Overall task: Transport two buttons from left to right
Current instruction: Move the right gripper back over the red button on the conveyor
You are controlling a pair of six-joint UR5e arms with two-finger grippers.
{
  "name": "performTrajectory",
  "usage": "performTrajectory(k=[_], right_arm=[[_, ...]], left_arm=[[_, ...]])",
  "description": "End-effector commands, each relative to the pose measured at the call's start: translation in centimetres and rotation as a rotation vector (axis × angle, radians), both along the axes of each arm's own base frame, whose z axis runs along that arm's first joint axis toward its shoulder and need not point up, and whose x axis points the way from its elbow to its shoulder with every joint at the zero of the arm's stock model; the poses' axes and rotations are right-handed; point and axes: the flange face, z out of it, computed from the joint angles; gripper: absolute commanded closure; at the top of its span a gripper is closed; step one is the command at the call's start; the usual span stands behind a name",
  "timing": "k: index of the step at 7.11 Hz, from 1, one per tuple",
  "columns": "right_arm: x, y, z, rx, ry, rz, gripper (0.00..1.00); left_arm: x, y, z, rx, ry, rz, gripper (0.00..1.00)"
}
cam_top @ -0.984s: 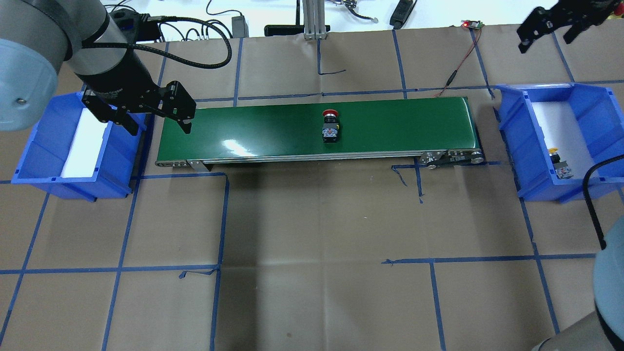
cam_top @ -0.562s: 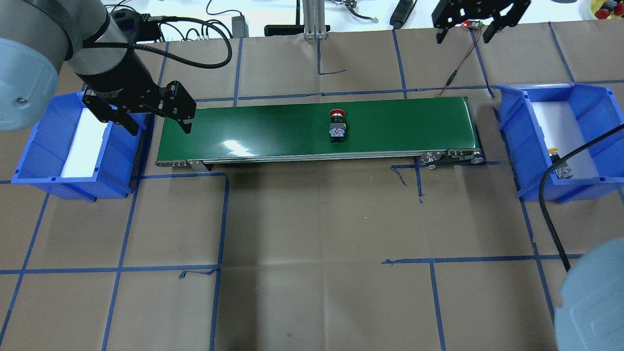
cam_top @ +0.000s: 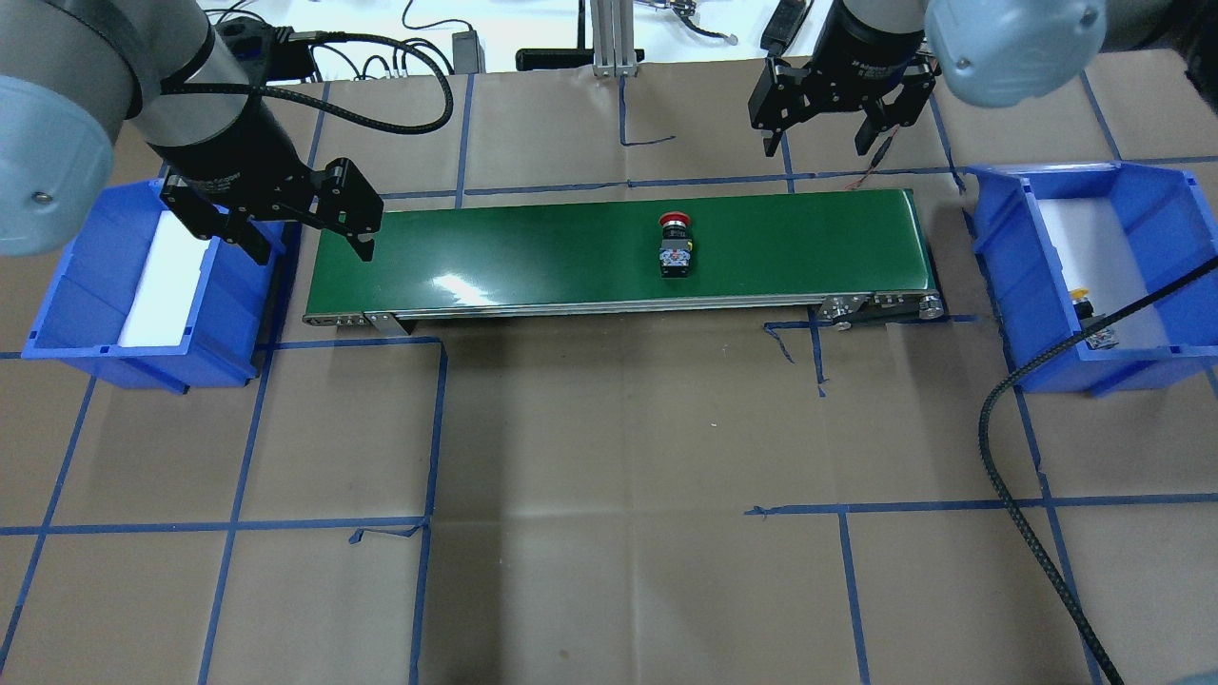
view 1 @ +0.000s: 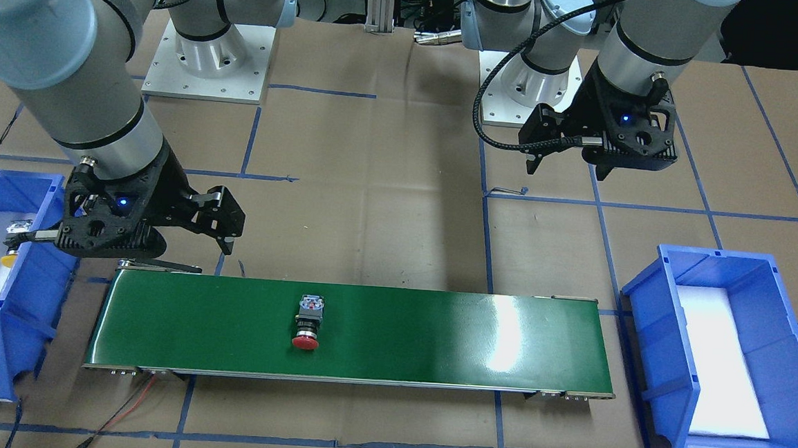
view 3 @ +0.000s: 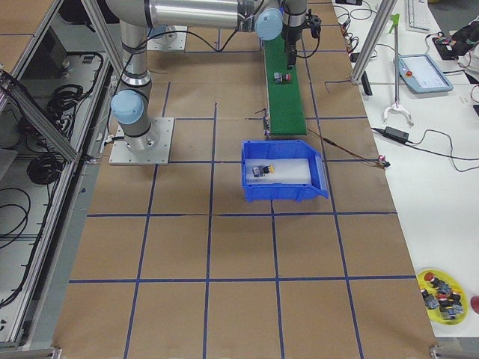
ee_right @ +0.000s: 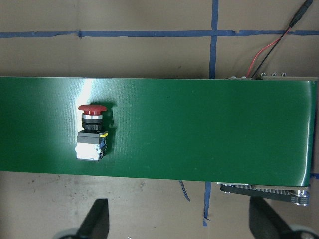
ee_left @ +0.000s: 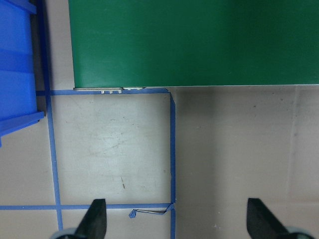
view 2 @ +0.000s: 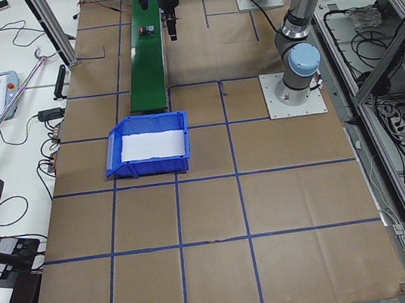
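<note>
Red button (cam_top: 675,245) lies crosswise on belt (cam_top: 533,249), cap away from robot, leftward of right fingers (cam_top: 767,128): nearer, spread wide, empty. Left fingers (cam_top: 360,228) likewise spread, empty.

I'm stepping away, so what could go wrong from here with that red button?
The red button lies on its side on the belt, so it may roll when pinched. The open right gripper hangs over the belt; a late grab could drop it short of the right bin.
</note>
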Motion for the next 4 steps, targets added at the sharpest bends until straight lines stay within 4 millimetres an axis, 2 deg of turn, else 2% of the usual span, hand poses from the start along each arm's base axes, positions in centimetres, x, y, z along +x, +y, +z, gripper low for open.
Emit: performTrajectory(k=[1,2,3,4], right_arm=[[0.1,0.3,-2.2,-0.099,0.0,-0.001,0.0],[0.0,0.8,-4.7,-0.069,-0.004,-0.006,0.0],[-0.2,0.8,-5.8,-0.049,-0.001,-0.01,0.0],[-0.2,0.8,-6.1,-0.044,-0.001,-0.013,0.0]], left_arm=[[0.0,-0.1,0.0,0.0,0.0,0.0,0.0],[0.1,-0.1,0.0,0.0,0.0,0.001,0.0],[0.1,-0.2,0.2,-0.003,0.0,0.001,0.0],[0.1,-0.2,0.1,-0.002,0.0,0.001,0.0]])
